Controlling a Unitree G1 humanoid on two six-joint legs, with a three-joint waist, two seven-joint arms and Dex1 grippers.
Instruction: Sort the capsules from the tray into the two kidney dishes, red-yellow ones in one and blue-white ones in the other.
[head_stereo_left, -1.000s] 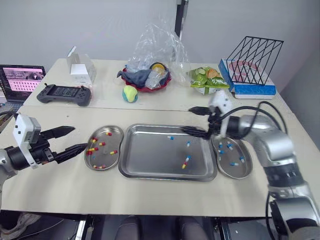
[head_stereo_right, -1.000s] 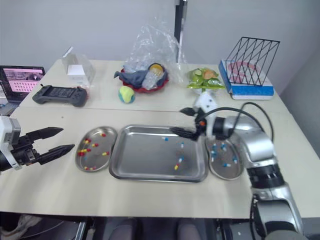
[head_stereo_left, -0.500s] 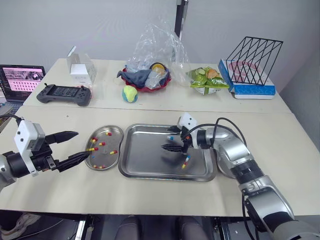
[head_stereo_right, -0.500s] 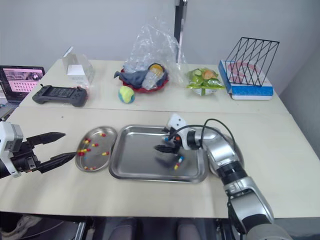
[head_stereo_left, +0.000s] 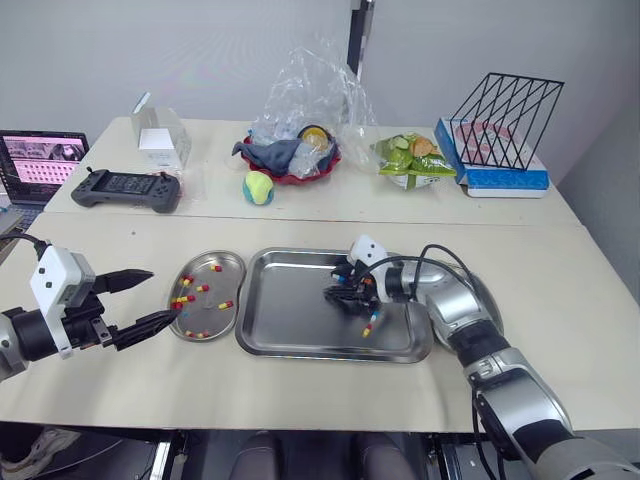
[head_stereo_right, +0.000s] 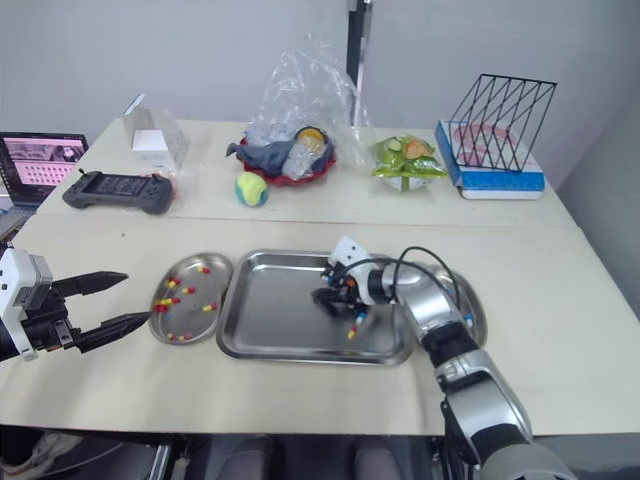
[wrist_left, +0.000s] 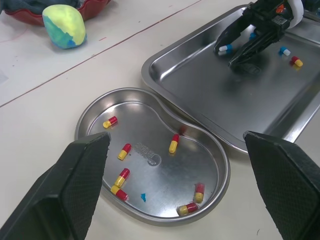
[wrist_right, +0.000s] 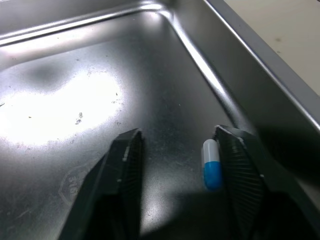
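Note:
The steel tray (head_stereo_left: 290, 325) lies in the middle of the table. My right gripper (head_stereo_left: 338, 293) is down inside it, fingers apart. A blue-white capsule (wrist_right: 210, 163) lies flat on the tray floor against the inside of one finger (wrist_right: 240, 165), with a gap to the other. A red-yellow capsule (head_stereo_left: 368, 326) and another blue-white one (wrist_left: 284, 50) lie close by. The left kidney dish (head_stereo_left: 216, 284) holds several red-yellow capsules. The right kidney dish (head_stereo_right: 478, 315) is mostly hidden behind my right arm. My left gripper (head_stereo_left: 163, 292) hovers open just left of the left dish, holding nothing.
Along the back of the table are a laptop (head_stereo_left: 40, 160), a game controller (head_stereo_left: 128, 187), a white box (head_stereo_left: 163, 140), a green-yellow ball (head_stereo_left: 260, 187), a red bowl under a plastic bag (head_stereo_left: 295, 150), a bag of greens (head_stereo_left: 412, 158) and a wire rack (head_stereo_left: 505, 120).
My right gripper has swung left from above the tray's right end down into the tray, and its fingers have narrowed beside a blue-white capsule. The left gripper has hardly moved.

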